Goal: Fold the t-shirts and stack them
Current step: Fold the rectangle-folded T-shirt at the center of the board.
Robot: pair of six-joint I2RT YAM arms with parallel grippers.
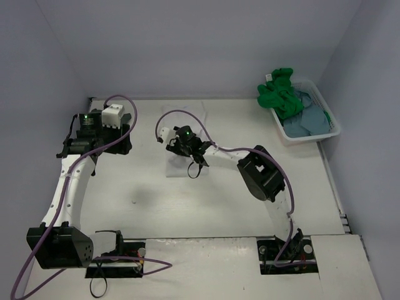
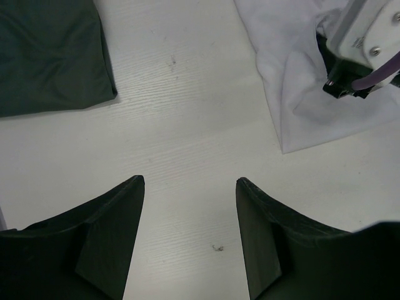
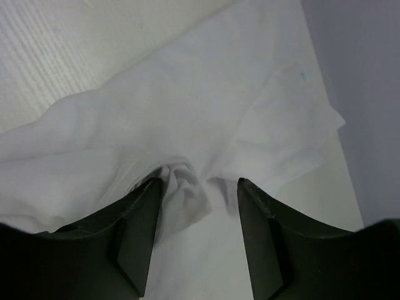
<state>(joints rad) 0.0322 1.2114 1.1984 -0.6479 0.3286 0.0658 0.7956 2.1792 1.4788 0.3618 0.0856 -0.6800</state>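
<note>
The white t-shirt point(image 3: 206, 119) is lying as soft matt cloth, creasing smoothly; the dark grey t-shirt point(image 2: 50, 56) is looking equally matt. The tabletop point(image 2: 187, 119) is showing a pale, finely ridged, dull finish.

plain white surface point(image 1: 212, 206), dark grey shirt point(image 2: 50, 56) lying flat, white shirt point(image 2: 300, 94) kinda rumpled near the middle, bare strip between them, white basket point(image 1: 310, 139) in the far right corner
</note>
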